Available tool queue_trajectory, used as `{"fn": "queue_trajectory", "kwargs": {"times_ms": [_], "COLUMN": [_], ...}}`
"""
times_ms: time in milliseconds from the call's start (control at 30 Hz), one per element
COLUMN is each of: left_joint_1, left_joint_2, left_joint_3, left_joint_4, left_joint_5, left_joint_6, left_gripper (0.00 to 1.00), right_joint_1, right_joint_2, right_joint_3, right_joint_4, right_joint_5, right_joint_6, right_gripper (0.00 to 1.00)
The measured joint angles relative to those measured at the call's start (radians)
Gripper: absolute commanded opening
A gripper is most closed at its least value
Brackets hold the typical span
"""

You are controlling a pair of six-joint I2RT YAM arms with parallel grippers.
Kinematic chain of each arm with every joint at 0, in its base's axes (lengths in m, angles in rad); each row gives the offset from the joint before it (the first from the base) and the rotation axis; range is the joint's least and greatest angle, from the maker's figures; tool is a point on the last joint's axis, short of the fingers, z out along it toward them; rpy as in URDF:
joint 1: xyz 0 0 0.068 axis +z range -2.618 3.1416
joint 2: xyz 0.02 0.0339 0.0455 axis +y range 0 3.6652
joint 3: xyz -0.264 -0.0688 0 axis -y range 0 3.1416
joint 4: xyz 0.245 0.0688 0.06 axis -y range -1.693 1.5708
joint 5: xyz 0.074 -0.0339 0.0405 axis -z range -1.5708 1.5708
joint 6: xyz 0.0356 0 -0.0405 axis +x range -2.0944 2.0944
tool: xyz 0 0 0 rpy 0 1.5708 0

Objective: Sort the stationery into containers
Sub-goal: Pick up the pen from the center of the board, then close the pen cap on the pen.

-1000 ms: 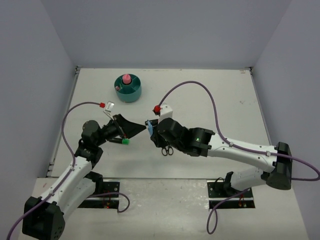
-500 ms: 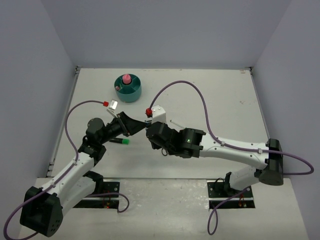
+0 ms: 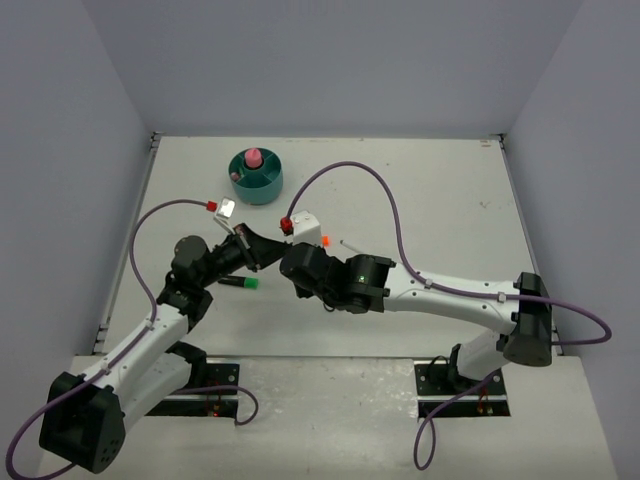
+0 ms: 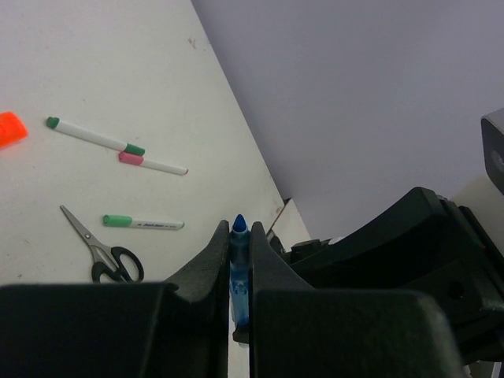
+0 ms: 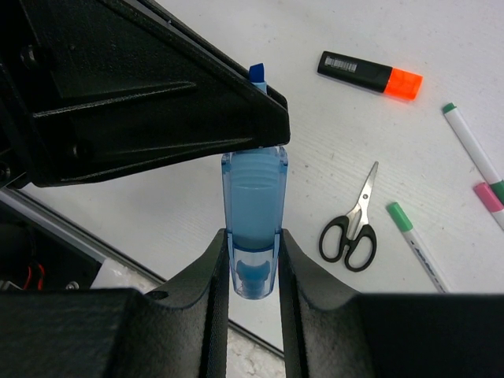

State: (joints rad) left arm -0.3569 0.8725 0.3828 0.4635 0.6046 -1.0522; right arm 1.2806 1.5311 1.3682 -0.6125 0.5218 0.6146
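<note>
Two grips on the blue marker [image 5: 253, 228] — left fingers [image 4: 206, 268] at tip, right fingers [image 5: 206, 276] at base.

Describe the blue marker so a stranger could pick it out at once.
Look at the middle of the table, where the two arms' grippers meet. The blue marker bridges them, its ends pinched by the left gripper and right gripper. Unlike the white pens and scissors lying flat, it is see-through blue and held in the air.
</note>
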Motion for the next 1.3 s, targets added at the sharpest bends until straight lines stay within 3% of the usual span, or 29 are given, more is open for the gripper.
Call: {"fn": "queue_trajectory", "kwargs": {"times_ms": [200,500,567,600,667,833,900,1167,1300], "left_joint_1": [0.000,0.004,0.017,0.023,0.036,0.067,0.067,0.067,0.066], "left_joint_2": [-0.009,-0.042,-0.036,-0.030,-0.003,0.028,0.026,0.015,0.006], "left_joint_3": [0.001,0.011,0.012,0.013,0.024,0.050,0.048,-0.011,-0.023], "left_joint_4": [-0.017,-0.177,-0.197,-0.199,-0.167,-0.046,-0.020,0.061,0.097], "left_joint_5": [-0.017,-0.085,-0.072,-0.064,-0.069,-0.064,-0.050,0.025,0.059], "left_joint_6": [0.023,0.079,0.079,0.077,0.071,0.065,0.066,0.047,0.019], "left_gripper": [0.00,0.00,0.00,0.00,0.00,0.00,0.00,0.00,0.00], "right_joint_1": [-0.002,0.015,0.019,0.020,0.029,0.077,0.061,-0.192,-0.290], "right_joint_2": [-0.002,-0.028,-0.028,-0.028,-0.028,-0.040,-0.071,-0.268,-0.260], "right_joint_3": [-0.020,-0.185,-0.215,-0.226,-0.237,-0.261,-0.269,-0.410,-0.430], "right_joint_4": [0.032,0.237,0.281,0.296,0.291,0.240,0.237,0.448,0.548], "right_joint_5": [-0.011,-0.009,-0.006,-0.009,-0.034,-0.099,-0.155,-0.490,-0.632], "right_joint_6": [-0.013,0.014,0.028,0.036,0.058,0.066,0.071,0.128,0.178], "right_gripper": [0.00,0.01,0.56,0.69,0.75,0.60,0.59,0.62,0.55]}}
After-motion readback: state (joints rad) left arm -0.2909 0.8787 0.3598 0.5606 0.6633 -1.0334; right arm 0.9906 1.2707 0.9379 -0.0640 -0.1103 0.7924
